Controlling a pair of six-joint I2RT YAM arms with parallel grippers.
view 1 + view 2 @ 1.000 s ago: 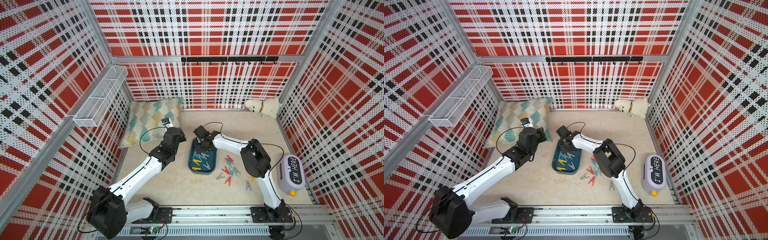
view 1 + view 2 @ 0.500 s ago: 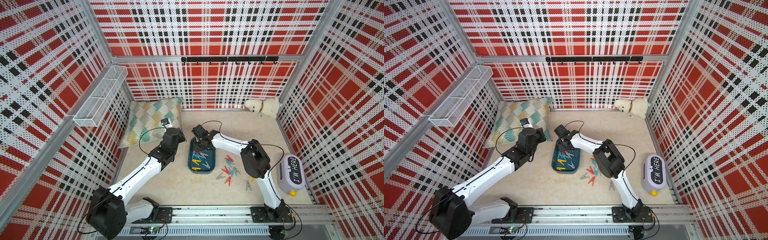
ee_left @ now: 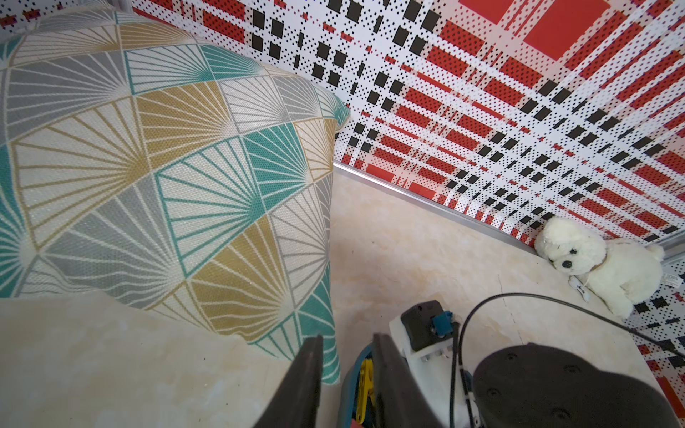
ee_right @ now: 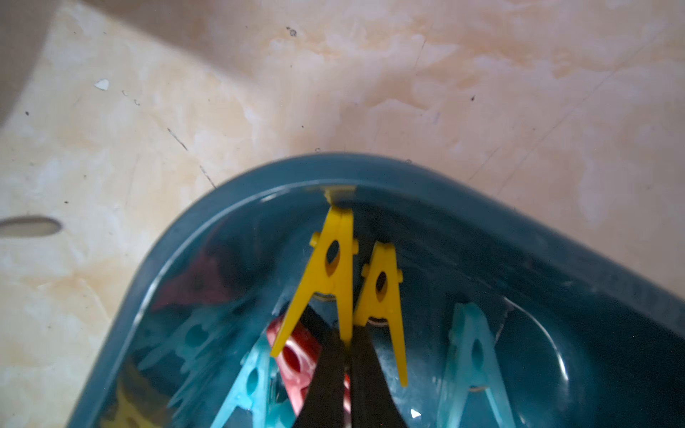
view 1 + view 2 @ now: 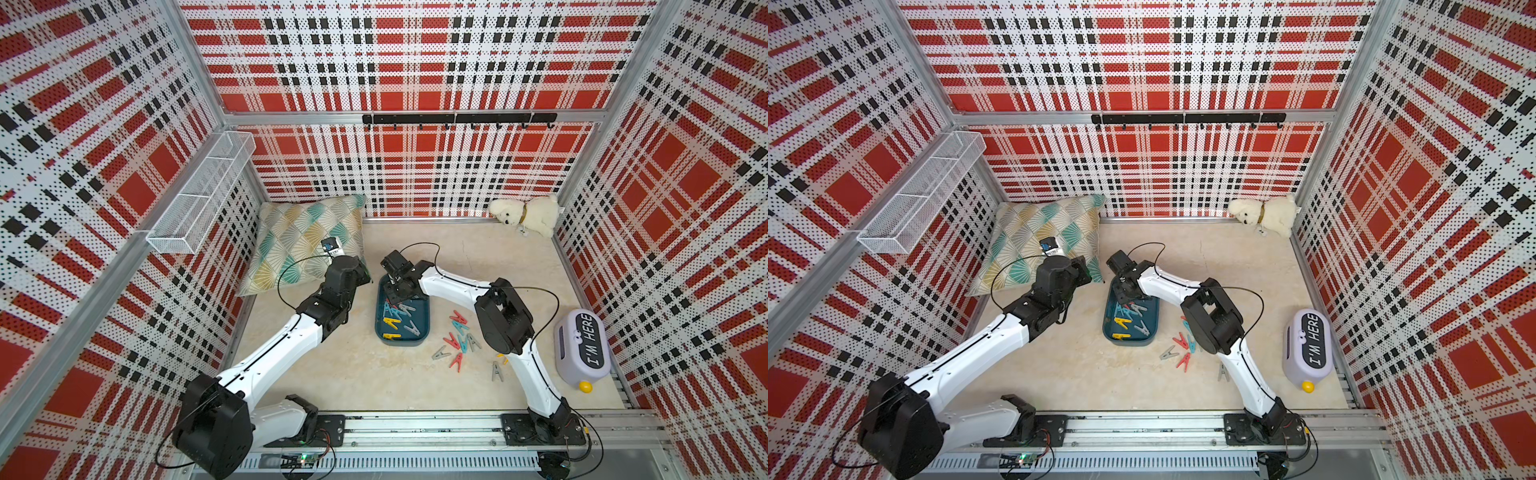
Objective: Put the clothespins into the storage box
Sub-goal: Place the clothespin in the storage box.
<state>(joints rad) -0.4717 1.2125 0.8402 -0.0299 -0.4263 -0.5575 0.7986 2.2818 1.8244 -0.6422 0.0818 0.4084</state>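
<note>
The storage box [image 5: 419, 340] [image 5: 1148, 338] is a dark teal tray on the floor between my arms, and several clothespins [image 5: 392, 322] lie in it. More clothespins [image 5: 457, 336], red, light blue and grey, are scattered on the floor to its right. My right gripper [image 5: 394, 296] [image 4: 348, 344] reaches down into the box's far end. It is shut on one leg of a yellow clothespin [image 4: 330, 274], whose tip touches the box wall [image 4: 370, 170]. My left gripper [image 3: 346, 344] [image 5: 362, 275] hovers by the box's far left corner, slightly open with nothing between its fingers.
A patterned pillow [image 5: 307, 241] leans in the far left corner, just behind my left gripper. A white plush dog [image 5: 525, 214] sits at the far right. A lilac "I'M HERE" device [image 5: 582, 349] stands by the right wall. A white wire basket [image 5: 203, 195] hangs on the left wall.
My right gripper has shifted a little toward the far left end of the box. The left arm has barely moved.
</note>
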